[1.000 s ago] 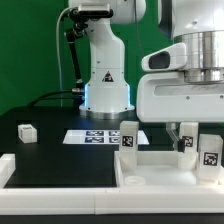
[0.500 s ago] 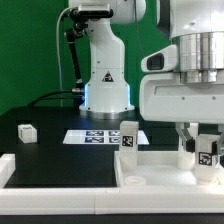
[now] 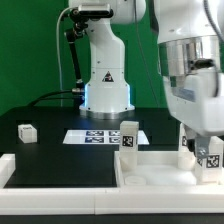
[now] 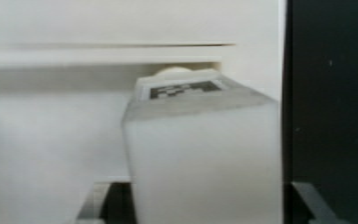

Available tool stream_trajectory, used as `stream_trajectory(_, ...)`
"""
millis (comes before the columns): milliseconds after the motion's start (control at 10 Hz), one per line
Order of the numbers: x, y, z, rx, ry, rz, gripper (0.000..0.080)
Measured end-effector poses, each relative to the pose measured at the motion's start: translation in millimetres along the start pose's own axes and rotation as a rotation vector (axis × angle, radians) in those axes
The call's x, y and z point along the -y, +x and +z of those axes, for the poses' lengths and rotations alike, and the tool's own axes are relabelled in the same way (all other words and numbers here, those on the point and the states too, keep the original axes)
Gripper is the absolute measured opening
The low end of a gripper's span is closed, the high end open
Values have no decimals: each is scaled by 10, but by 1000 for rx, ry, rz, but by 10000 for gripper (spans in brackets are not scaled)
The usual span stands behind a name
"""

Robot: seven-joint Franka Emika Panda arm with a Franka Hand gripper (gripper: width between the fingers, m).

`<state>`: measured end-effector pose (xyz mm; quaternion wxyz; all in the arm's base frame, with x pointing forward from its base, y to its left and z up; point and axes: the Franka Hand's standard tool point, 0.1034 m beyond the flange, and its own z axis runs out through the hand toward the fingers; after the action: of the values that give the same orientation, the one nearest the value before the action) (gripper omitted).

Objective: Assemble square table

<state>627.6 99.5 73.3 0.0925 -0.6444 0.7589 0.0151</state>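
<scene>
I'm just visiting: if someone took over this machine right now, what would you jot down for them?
Gripper: shut on a table leg, slightly tilted, at a corner of the tabletop, on the exterior view's right.
Second leg stands upright on the tabletop; whether it is fastened cannot be told.
Third leg stands upright on the tabletop too.
Left: fasten the held leg, then the others.

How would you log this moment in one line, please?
jaws: shut on leg | second leg: upright on tabletop | third leg: upright too
</scene>
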Motion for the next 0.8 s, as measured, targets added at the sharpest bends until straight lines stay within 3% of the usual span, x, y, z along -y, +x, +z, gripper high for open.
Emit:
stream_trajectory(200, -23, -16, 1, 12, -18, 138, 294)
stream_trajectory(400, -39, -33, 13, 11, -22, 112, 294)
stream_trajectory(500, -51, -53, 19, 9, -27, 96, 498)
stream_trajectory(600, -90, -147, 11, -32, -74, -114, 498)
stream_trajectory(700, -42, -240, -6, -41, -76, -292, 621)
stream_trajectory(800, -39, -199, 2, -39, -72, -331, 641)
